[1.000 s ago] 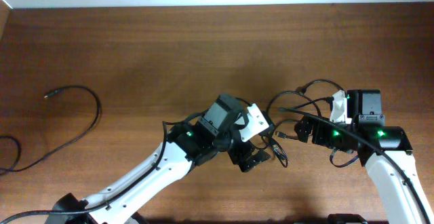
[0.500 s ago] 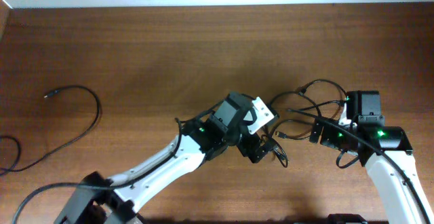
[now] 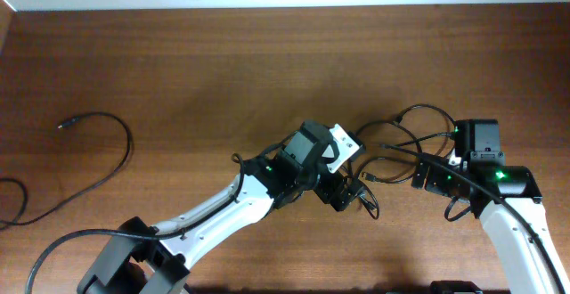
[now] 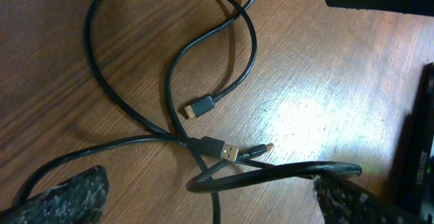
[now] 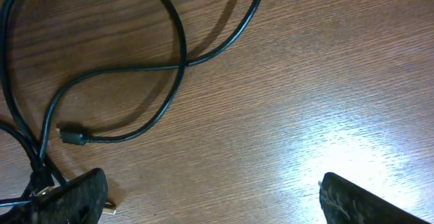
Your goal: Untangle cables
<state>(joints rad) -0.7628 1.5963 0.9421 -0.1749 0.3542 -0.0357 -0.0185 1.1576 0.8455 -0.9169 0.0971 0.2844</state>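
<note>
Cable tangle (image 3: 389, 145) partly under left arm (image 3: 303, 156) — loose cable (image 3: 130, 147) cut by frame edge.

We register the left gripper (image 3: 349, 192) farther right than one second ago, now just beside the knot of the cables (image 3: 385, 151). The left arm (image 3: 223, 214) reaches farther across the surface (image 3: 178, 62), and its lower part sits more to the right. The right gripper (image 3: 422, 176) also sits farther right, drawn back from the knot, so more cable shows between both grippers.
</note>
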